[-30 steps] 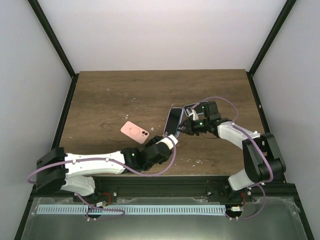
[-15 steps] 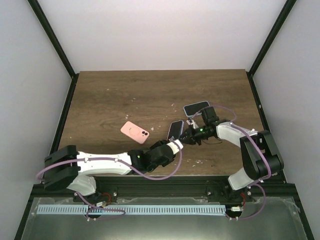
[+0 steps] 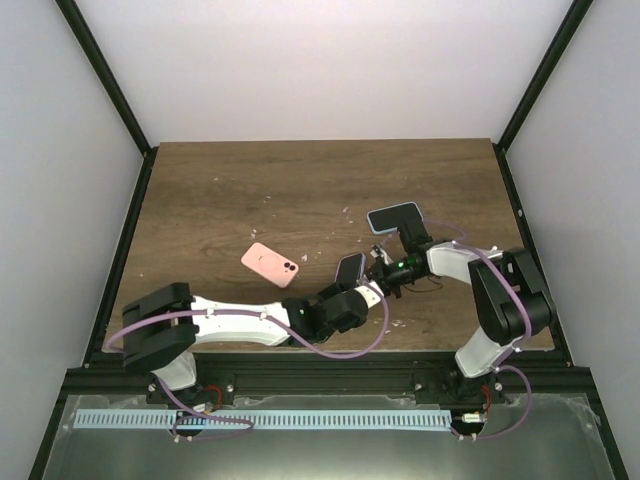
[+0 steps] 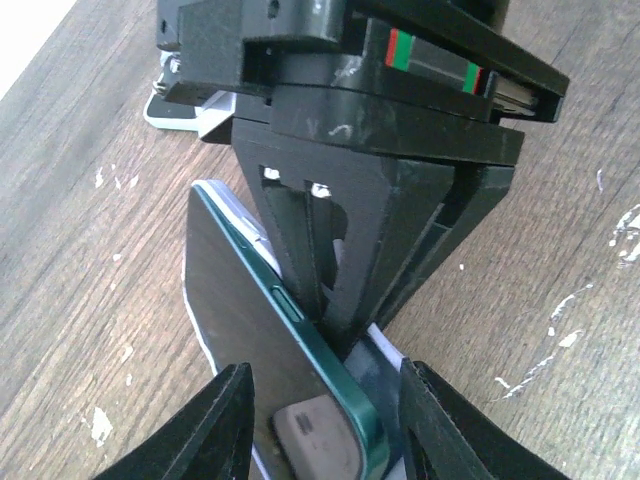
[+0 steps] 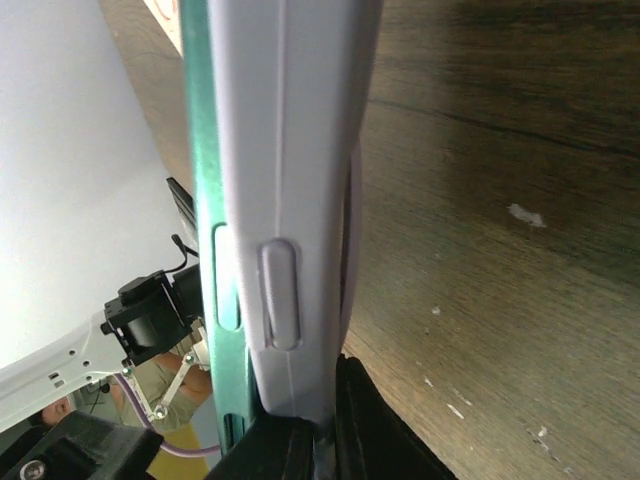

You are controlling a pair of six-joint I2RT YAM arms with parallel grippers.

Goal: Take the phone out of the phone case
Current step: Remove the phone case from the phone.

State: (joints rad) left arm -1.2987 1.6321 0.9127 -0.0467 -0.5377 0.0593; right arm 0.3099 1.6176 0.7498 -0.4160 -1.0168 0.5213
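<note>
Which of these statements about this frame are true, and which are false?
1. A pink phone lies flat on the table, left of both tools. True.
2. The green-edged phone lies flat on the wood. False: it is held up and tilted, between the fingers of the left tool.
3. The right tool pinches the pale case on that phone. True.
4. The right tool holds the dark-screened phone. False: that one lies flat on the table beyond it, not gripped.
</note>
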